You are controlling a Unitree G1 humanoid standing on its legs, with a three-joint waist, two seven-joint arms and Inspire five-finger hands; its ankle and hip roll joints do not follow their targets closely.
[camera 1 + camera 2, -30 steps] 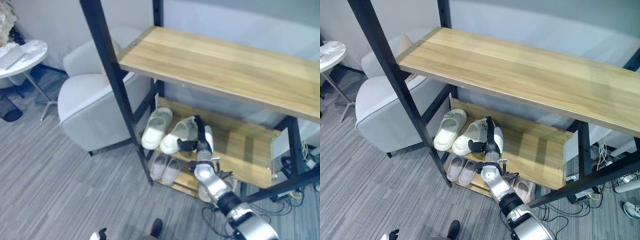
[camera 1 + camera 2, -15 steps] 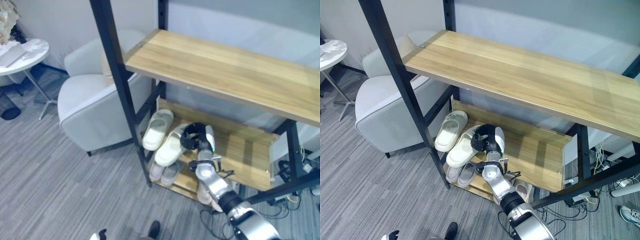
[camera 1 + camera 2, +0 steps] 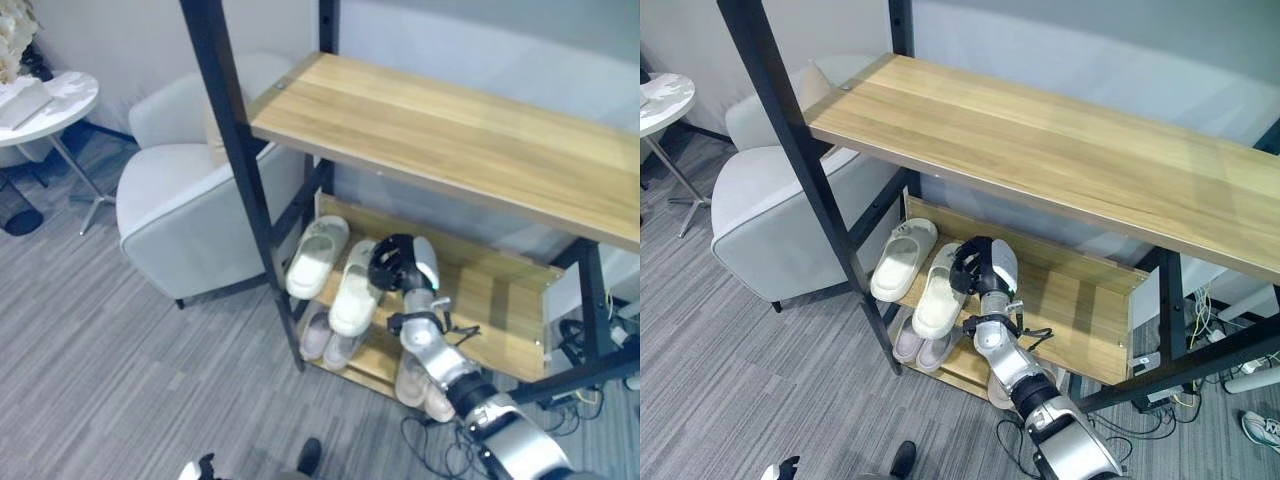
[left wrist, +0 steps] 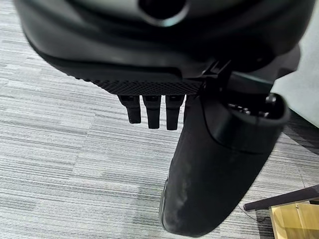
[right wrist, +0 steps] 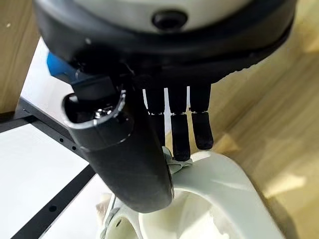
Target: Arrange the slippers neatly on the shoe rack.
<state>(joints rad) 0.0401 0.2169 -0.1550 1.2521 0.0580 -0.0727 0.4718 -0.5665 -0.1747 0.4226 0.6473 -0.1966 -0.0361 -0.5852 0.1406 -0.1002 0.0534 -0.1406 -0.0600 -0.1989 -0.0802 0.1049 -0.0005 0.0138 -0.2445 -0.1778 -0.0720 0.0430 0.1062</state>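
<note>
Slippers of pale cream moulded foam sit as a pair on the middle wooden shelf (image 3: 1080, 320) of the black-framed shoe rack (image 3: 222, 120). To the rack's left stands a light grey upholstered armchair (image 3: 180, 195) on the grey striped carpet (image 3: 110, 390). The left cream slipper (image 3: 317, 256) lies near the rack's left post. Just beside it on the right, the second cream slipper (image 3: 353, 288) lies with its near end over the shelf's front edge. The right hand (image 3: 395, 264) is at that slipper's far end; in the right wrist view its fingers (image 5: 182, 132) curl down onto the slipper's rim with the thumb alongside, gripping it. On the bottom shelf, a smaller pair of greyish slippers (image 3: 918, 345) lies below. The left hand (image 4: 199, 149) hangs over the carpet, fingers loosely straight and holding nothing.
</note>
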